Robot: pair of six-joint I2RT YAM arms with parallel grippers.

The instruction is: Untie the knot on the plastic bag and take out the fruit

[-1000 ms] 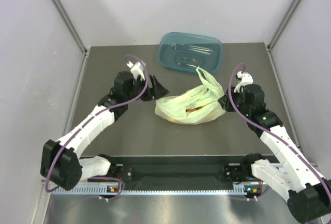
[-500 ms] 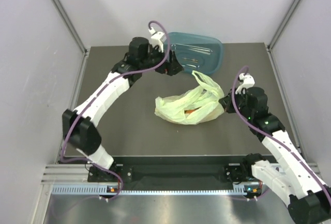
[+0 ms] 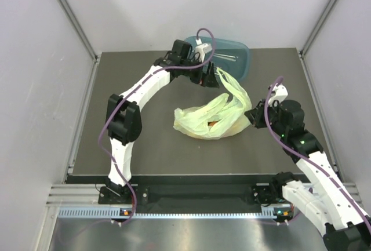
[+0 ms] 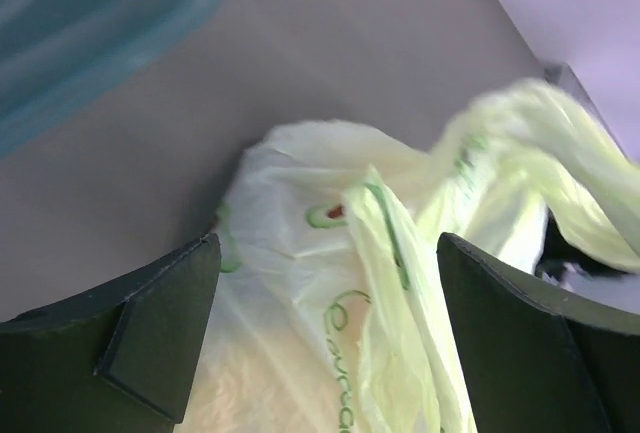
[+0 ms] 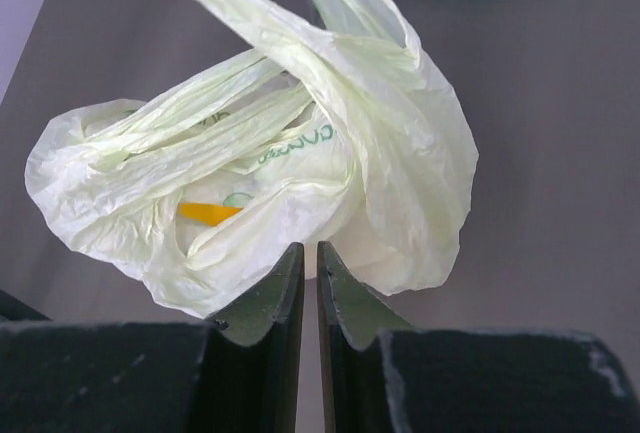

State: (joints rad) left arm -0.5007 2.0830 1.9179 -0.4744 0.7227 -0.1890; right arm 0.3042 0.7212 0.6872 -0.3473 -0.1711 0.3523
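The left gripper point(image 4: 328, 253) is spread wide open, right above the plastic bag point(image 3: 211, 117), at the bag's 12 o'clock by its tall handle loop point(image 3: 227, 82). The right gripper point(image 5: 309, 253) has its fingers almost pressed together. They hover clear of the bag's edge at 3 o'clock. Orange-yellow fruit point(image 5: 210, 213) shows through the bag. The teal tub point(image 3: 232, 54) sits at the table's 12 o'clock.

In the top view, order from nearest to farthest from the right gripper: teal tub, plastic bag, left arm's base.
1. plastic bag, directly left of the right gripper.
2. teal tub, at the back.
3. left arm's base, near left.
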